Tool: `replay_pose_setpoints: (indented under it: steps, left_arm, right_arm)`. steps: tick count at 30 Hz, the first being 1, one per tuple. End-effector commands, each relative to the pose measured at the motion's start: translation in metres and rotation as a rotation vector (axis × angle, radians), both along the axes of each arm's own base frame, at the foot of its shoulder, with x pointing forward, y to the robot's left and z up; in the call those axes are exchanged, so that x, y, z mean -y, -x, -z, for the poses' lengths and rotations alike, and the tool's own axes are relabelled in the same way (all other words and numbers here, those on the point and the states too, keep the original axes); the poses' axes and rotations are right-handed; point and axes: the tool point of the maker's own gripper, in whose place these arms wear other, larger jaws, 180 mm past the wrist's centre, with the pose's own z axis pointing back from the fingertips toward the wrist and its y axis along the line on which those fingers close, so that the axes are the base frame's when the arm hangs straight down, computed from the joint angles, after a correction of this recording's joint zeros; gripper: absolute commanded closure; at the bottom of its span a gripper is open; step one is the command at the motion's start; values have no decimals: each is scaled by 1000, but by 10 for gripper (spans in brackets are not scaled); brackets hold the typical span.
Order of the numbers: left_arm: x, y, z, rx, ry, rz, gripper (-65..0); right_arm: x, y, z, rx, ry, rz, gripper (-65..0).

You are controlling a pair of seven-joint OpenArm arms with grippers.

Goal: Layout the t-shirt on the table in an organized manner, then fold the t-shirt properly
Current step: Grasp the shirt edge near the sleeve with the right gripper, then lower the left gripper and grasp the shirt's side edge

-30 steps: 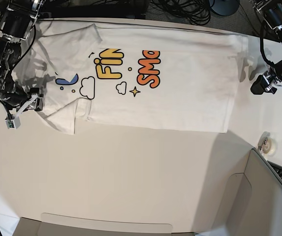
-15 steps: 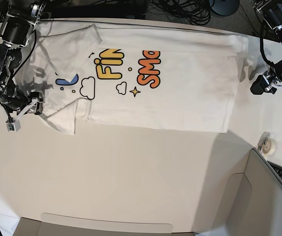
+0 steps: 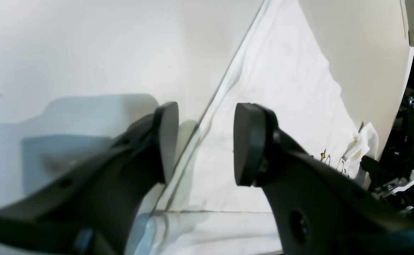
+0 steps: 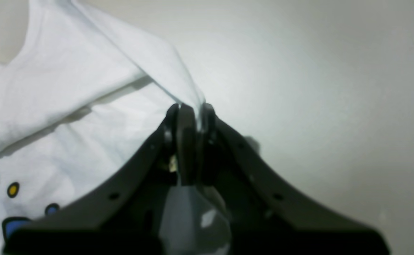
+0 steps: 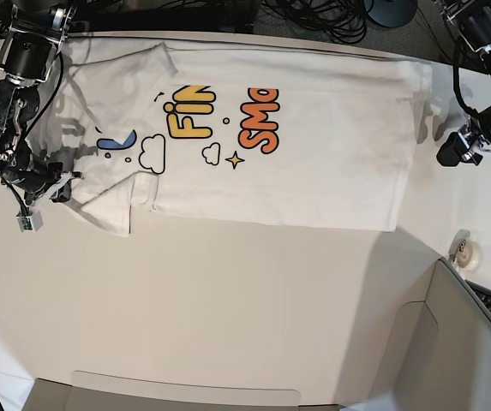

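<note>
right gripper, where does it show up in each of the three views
Base: the right gripper is at the far left, at the edge of the t-shirt.
Right wrist: it fills the lower centre, jaws shut on a pinched fold of the white cloth.
Left wrist: dark arm parts show at the far right, but its jaws cannot be made out.
Shared landmark: the shirt's printed shapes, seen in every view.

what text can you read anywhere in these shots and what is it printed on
"FIN", yellow, on the t-shirt front; a fold cuts off the rest of the word.
"SMO", orange, on the same shirt; its last letter is half hidden by the fold.
A blue letter fragment by the cloud print, too folded over to read.
Small print marks in the left wrist view: too small to read.
No text shows on the table or either arm.
</note>
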Motion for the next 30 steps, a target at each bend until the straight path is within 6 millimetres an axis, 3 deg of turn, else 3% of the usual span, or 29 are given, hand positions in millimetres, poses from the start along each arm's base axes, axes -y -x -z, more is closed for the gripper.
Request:
replay_pose_setpoints:
  steps: [1, 3, 8, 14, 30]
  left_arm:
    - [-9, -20, -26, 81, -21, -4, -253]
    - [-8, -36, -33, 117, 8, -13, -254]
    - [12, -70, -9, 126, 139, 50, -255]
    - [37, -95, 8, 98, 244, 84, -255]
    - [59, -126, 27, 141, 99, 85, -253]
  right_arm:
    - [8, -3, -8, 7, 32, -10, -3]
    - [7, -3, -8, 9, 31, -11, 0]
    - [6, -4, -9, 11, 33, -13, 0]
    - [6, -3, -8, 8, 32, -14, 0]
    - [4, -3, -8, 9, 27, -15, 0]
